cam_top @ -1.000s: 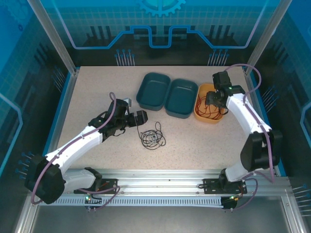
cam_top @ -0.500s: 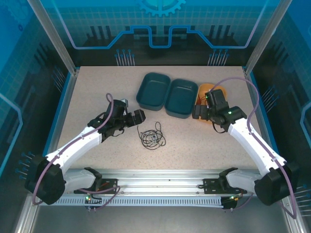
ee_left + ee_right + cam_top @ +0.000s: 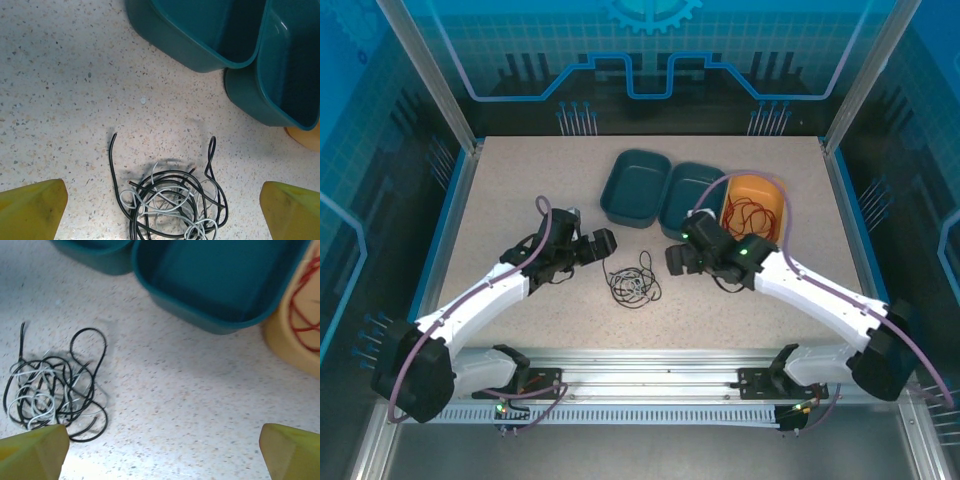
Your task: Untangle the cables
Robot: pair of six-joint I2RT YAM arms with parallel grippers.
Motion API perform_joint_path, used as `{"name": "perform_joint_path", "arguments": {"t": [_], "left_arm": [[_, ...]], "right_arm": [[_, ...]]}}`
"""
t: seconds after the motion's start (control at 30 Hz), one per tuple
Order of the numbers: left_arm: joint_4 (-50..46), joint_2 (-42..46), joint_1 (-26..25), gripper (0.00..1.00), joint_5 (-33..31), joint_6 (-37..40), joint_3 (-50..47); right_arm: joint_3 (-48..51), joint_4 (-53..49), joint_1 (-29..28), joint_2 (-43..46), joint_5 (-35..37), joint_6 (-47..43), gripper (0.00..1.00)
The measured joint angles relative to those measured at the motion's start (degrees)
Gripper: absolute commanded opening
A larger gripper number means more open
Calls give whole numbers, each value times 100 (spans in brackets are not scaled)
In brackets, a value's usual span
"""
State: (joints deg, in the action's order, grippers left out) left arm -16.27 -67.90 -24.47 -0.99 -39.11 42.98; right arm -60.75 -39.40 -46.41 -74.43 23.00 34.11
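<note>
Top external view: black cable [image 3: 633, 287] and white cable [image 3: 131, 201] lie tangled in one roundish clump on the tabletop [image 3: 520, 190], just near of the teal trays [image 3: 635, 185]; two black strands point far, toward those trays; red cable [image 3: 752, 215] lies coiled in the orange tray [image 3: 775, 185], far right; left tool [image 3: 607, 243] and right tool [image 3: 672, 260] both gape, empty, flanking the clump.

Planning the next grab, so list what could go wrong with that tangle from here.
Black cable and white cable are interlaced, so the open right hand or left hand may pinch both strands and tighten the tangle. Pulling one could drag the whole bundle along the table. Both hands flank the pile and might collide.
</note>
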Motion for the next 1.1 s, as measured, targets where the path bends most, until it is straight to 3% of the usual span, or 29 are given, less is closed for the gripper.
{"name": "perform_joint_path", "arguments": {"t": [0.27,0.43,0.63,0.93,1.1], "left_arm": [[11,92,0,99,282,-208,-501],[221,-107,0,99,520,-354,-616],[621,-468,0,95,769,-573,-688],[962,-793,0,90,927,-782,-793],[1078,-957,0,89,953,-887,-802]], "right_arm": [[-667,107,-669,-1281,-44,367,79],[-968,201,-730,-2002,-262,662,69],[-1622,192,-673,-2769,-457,931,50],[-2376,42,-450,-3661,-551,1003,38],[-2542,-52,-363,-3969,-551,1005,37]]}}
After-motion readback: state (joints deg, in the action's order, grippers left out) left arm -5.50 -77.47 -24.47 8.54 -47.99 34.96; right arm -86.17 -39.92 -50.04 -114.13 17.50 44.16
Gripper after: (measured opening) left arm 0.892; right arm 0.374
